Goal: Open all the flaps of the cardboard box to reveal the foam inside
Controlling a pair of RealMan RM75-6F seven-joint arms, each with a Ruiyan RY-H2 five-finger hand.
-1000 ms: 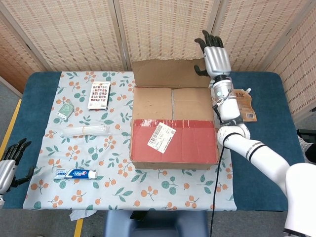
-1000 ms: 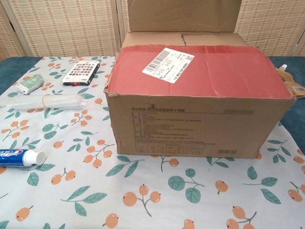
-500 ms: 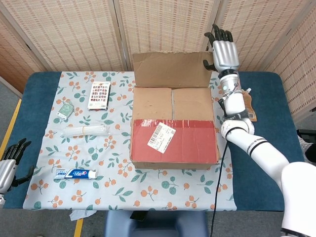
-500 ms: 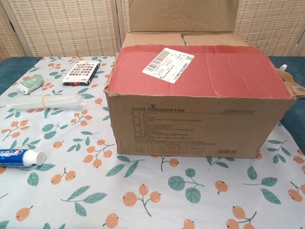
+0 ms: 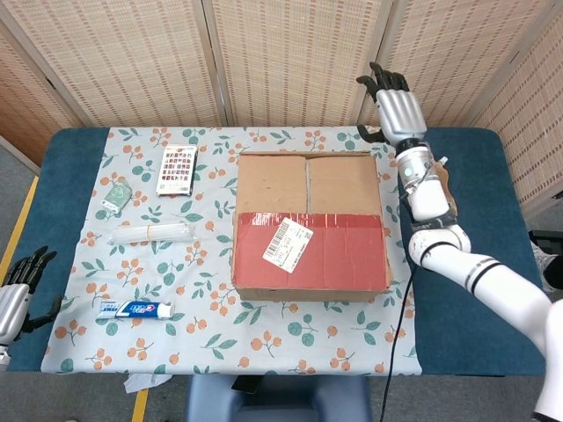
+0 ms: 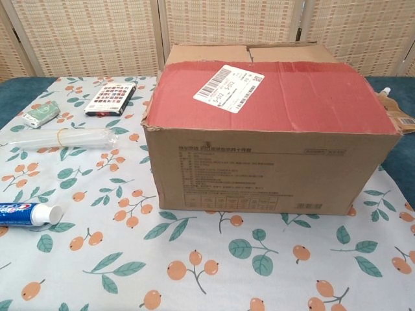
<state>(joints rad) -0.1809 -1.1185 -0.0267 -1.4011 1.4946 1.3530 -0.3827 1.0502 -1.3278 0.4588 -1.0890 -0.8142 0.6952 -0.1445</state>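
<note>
The cardboard box [image 5: 310, 281] stands at the table's middle; the chest view shows its front wall [image 6: 272, 175]. A red-taped front flap [image 5: 339, 251] with a white label [image 5: 288, 239] lies flat over the near half of the top. Two brown inner flaps [image 5: 308, 183] lie closed over the far half. The far flap does not show above the box in either view. No foam shows. My right hand [image 5: 394, 110] hovers beyond the box's far right corner, fingers apart, holding nothing. My left hand [image 5: 18, 286] hangs off the table's front left edge, empty.
On the floral cloth left of the box lie a toothpaste tube [image 5: 136, 309], a clear plastic tube [image 5: 151, 233], a patterned flat pack [image 5: 177, 169] and a small green item [image 5: 114, 193]. A brown pouch [image 5: 444, 189] lies right of the box.
The far flap stood upright with my right hand against its right edge; now it has dropped out of sight behind the box. The right hand moved right and slightly down.
</note>
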